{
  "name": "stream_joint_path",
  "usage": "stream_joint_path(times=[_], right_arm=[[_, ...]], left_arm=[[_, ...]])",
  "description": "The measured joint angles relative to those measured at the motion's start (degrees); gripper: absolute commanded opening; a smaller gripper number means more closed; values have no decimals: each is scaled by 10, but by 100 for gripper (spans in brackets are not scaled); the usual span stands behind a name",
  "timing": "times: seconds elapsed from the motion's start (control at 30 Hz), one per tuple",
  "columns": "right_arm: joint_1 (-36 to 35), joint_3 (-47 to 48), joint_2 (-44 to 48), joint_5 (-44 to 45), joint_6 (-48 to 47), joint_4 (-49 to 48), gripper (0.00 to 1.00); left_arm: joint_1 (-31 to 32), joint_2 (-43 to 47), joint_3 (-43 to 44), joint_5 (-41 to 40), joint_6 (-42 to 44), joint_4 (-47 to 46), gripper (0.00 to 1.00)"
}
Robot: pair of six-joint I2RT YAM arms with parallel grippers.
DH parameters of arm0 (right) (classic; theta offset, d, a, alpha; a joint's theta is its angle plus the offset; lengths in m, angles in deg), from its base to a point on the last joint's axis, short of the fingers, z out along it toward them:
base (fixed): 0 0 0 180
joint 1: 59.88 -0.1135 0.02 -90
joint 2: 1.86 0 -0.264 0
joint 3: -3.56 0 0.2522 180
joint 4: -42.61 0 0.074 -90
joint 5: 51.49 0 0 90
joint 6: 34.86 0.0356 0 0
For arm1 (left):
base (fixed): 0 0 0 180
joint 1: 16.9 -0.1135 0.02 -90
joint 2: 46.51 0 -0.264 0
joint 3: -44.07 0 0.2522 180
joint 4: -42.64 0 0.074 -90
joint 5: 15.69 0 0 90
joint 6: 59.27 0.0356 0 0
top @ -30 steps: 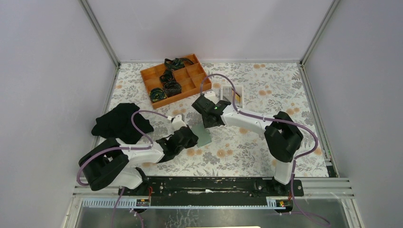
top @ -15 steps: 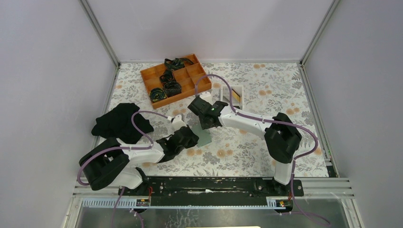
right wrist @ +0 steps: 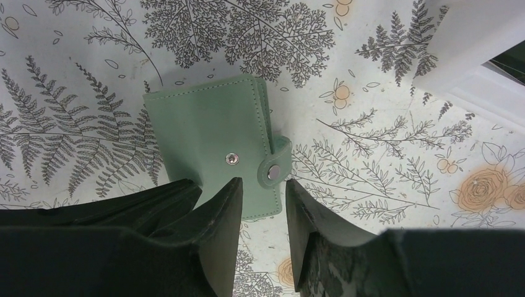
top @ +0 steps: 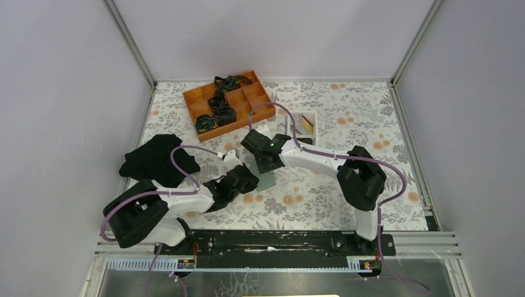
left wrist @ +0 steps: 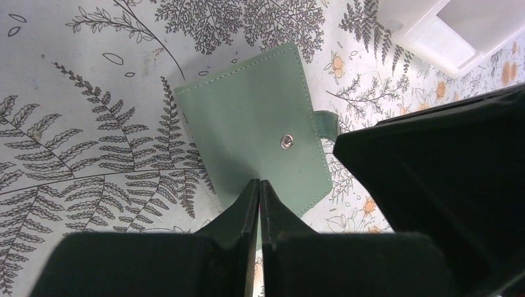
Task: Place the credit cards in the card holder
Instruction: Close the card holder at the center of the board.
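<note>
My overhead feed sat high at the near edge, tilted down and forward, catching the whole fern-and-flower printed tabletop (top: 297,204) to its far edge. Left wrist camera was in tight, looking steeply down on the small sage-green stitched wallet (left wrist: 247,130). Right wrist camera, equally close, had that same wallet (right wrist: 204,130). Both also clipped the white rectangular tray (left wrist: 446,31) at upper right; overhead showed wallet and tray too, tiny.

Left fingers (left wrist: 242,213) closed, right fingers (right wrist: 218,232) slightly apart
</note>
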Motion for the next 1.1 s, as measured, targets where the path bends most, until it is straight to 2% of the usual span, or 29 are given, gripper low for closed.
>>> stream_joint_path(times=[0.4,0.63,1.1], right_arm=[[-2,8,-23,-4,-2,4,35],[-2,11,-30,-4,-3,6,23],[-2,19,-30,-5,-9,14,7]], left_arm=[[0,0,-3,0,-2,-1,7],[0,0,-3,0,-2,-1,7],[0,0,-3,0,-2,-1,7]])
